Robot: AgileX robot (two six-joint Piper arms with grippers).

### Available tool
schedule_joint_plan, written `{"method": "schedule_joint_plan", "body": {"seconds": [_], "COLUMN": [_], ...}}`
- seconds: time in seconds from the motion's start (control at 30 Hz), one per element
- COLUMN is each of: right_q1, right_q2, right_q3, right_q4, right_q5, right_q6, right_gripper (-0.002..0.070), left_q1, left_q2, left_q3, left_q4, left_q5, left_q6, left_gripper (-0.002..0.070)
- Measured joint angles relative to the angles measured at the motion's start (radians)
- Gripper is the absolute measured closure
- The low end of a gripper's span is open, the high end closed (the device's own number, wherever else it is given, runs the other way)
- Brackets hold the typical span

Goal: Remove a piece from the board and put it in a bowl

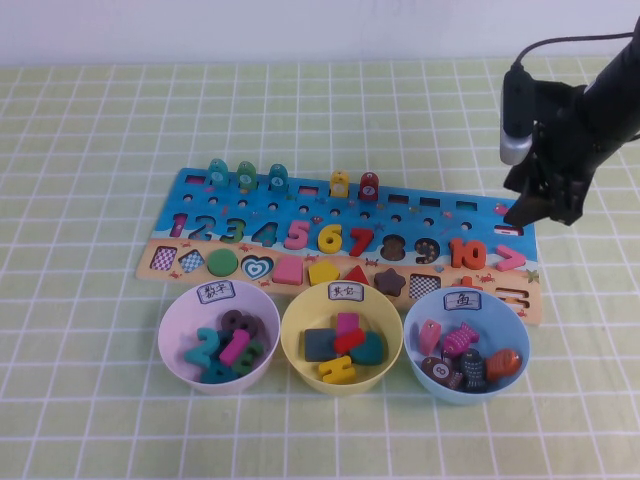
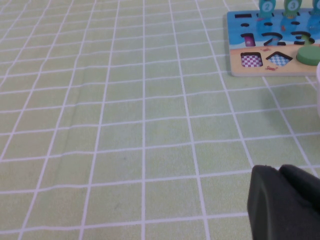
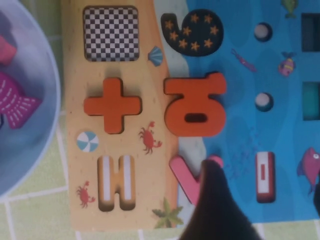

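Currently your right end effector (image 1: pixel 528 212) hovers at right of high frame, over board (image 1: pixel 300 205) right end, fingers spread, empty. Piece (image 1: pixel 509 258) sits on board just below it. Bowl (image 1: pixel 341 340) lower centre. Left end effector (image 2: pixel 285 202): state unreadable.

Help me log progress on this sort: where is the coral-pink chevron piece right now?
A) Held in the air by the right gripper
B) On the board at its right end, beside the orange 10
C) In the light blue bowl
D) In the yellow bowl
B: the chevron piece lies on the board right of the orange 10, with the open right gripper just above it and the left gripper parked away over the tablecloth.
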Motion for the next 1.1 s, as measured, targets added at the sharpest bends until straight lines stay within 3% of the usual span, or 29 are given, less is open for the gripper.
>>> {"method": "schedule_joint_plan", "body": {"seconds": [1.1], "right_q1": [0.029], "right_q2": [0.077], "right_q3": [0.002], "right_q4": [-0.109], "right_q5": [0.005], "right_q6": [0.042], "right_gripper": [0.0341], "left_q1": [0.000], "left_q2": [0.000], "left_q3": [0.000], "left_q4": [0.000], "left_q5": [0.000], "left_q6": [0.000], "left_gripper": [0.0680]}}
